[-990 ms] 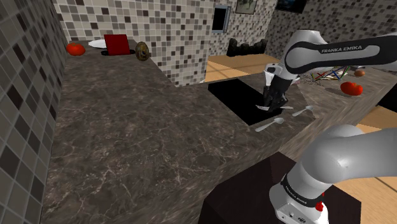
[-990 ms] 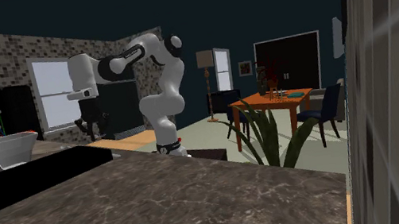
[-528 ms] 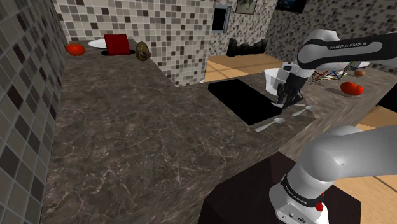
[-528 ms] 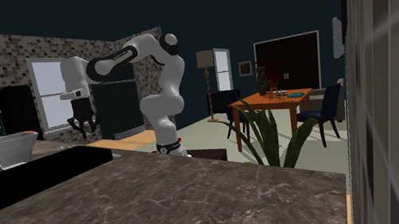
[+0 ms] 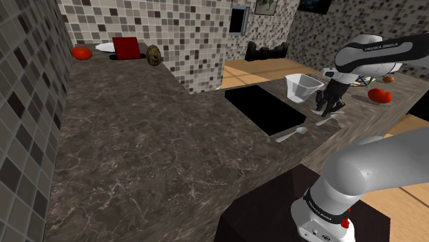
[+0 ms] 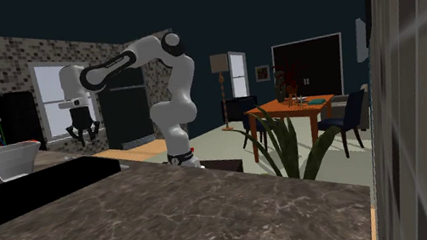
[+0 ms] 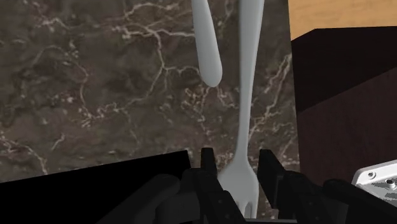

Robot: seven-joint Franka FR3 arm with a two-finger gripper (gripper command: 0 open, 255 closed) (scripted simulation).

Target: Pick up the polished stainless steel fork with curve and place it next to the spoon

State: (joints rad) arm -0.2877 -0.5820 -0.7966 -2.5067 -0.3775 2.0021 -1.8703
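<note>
So the gripper [image 5: 326, 108] is just past the white bowl [image 5: 303, 87], on the side of the bowl toward the shoulder view's right, hanging a bit above the dark marbled counter [image 5: 151, 151]. From the second exterior view the gripper [image 6: 82, 135] is also off to the right of the bowl [image 6: 9, 159] and higher than its rim.

Claw state: it's clamped on the fork [image 7: 245, 95]. In the wrist view the tine end sits right between the two black fingers [image 7: 207, 167], and the grey handle runs straight out away from the gripper [image 7: 236, 159] over the counter. A second rounded grey handle [image 7: 207, 44] lies just beside the fork's handle. Can't tell which spoon it belongs to.

Two spoons on the counter: one spoon [image 5: 328, 121] in front of the bowl, pretty much under the gripper, and a second spoon [image 5: 292, 134] also in front of the bowl, closer to the camera. A red round thing [image 5: 379, 95] sits further from the bowl, beyond the gripper.
</note>
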